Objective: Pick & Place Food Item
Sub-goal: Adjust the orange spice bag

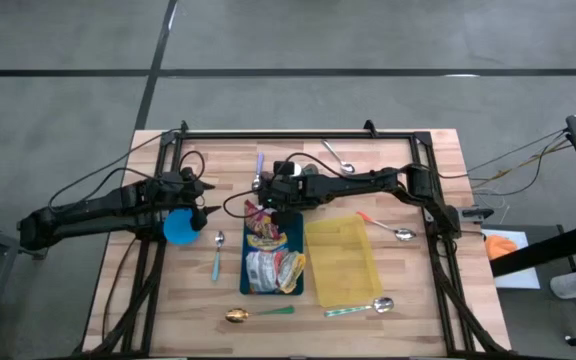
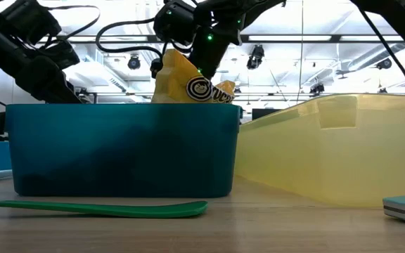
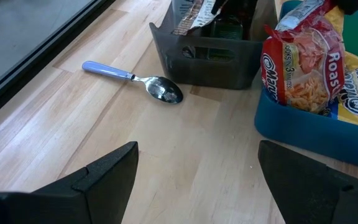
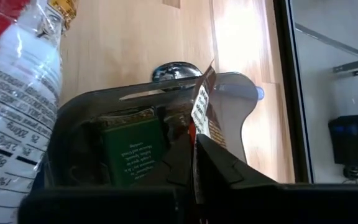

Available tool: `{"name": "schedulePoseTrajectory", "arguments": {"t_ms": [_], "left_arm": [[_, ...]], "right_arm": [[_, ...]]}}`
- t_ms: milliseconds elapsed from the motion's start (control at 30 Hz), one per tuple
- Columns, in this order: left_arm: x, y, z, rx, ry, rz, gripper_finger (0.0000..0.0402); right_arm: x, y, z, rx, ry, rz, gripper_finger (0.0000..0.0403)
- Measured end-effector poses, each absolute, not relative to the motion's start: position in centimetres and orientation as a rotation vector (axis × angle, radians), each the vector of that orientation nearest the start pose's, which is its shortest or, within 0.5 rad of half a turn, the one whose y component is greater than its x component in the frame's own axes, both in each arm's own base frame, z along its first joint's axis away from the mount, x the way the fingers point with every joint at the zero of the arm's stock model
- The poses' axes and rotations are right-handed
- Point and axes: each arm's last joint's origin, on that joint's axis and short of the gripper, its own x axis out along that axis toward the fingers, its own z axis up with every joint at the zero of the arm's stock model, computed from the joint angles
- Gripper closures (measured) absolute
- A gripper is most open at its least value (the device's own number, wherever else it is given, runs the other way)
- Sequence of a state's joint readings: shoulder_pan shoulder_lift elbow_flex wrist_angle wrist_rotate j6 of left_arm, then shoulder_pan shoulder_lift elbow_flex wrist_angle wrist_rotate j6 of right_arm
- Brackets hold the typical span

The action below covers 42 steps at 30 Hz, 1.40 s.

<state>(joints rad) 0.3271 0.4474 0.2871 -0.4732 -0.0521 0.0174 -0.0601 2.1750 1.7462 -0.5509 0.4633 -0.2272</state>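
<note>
A dark grey bin (image 4: 92,102) at the table's far middle holds a green packet (image 4: 132,152) and a brown packet with a white label (image 4: 202,112). My right gripper (image 4: 194,146) reaches into this bin from the right (image 1: 273,190) and is shut on the brown packet. A teal bin (image 1: 295,240) just nearer holds several food packets. Among them, a red and yellow noodle packet (image 3: 303,68) stands up above the rim. My left gripper (image 3: 197,168) is open at the table's left (image 1: 200,200), clear of everything. My right gripper pinches the brown packet's thin upper edge (image 4: 199,127) between its two fingers. The fingers slant down into the dark bin from the table's right. The packet stands upright with its lower part inside the bin, hidden by the fingers.
A yellow bin (image 1: 340,262) sits right of the teal bin. A blue cup (image 1: 180,227) stands beside my left arm. A blue-handled spoon (image 3: 135,78) lies left of the dark bin. Other spoons (image 1: 217,255) (image 1: 393,232) and a green-handled one (image 2: 97,207) lie scattered about the table.
</note>
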Motion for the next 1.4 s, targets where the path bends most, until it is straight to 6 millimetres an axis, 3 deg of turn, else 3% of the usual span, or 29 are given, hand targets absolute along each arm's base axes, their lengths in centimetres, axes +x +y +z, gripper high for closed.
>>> {"name": "schedulePoseTrajectory", "arguments": {"t_ms": [567,833,1033,1167,1400], "left_arm": [[10.5,3.7,18.1,-0.071,0.634,0.361,0.0066],[10.5,3.7,18.1,-0.071,0.635,0.361,0.0066],[10.5,3.7,18.1,-0.071,0.635,0.361,0.0066],[10.5,3.7,18.1,-0.071,0.634,0.361,0.0066],[10.5,3.7,18.1,-0.071,0.635,0.362,0.0066]], "right_arm": [[47.2,-1.9,21.0,-0.325,0.87,-0.57,0.039],[47.1,-1.5,22.8,-0.282,0.768,-0.654,0.0392],[47.2,-0.9,22.7,-0.253,0.681,-0.696,0.0392],[46.6,-0.4,22.5,-0.248,0.602,-0.729,0.0392],[43.7,-0.5,21.6,-0.2,0.353,-0.762,0.0393]]}}
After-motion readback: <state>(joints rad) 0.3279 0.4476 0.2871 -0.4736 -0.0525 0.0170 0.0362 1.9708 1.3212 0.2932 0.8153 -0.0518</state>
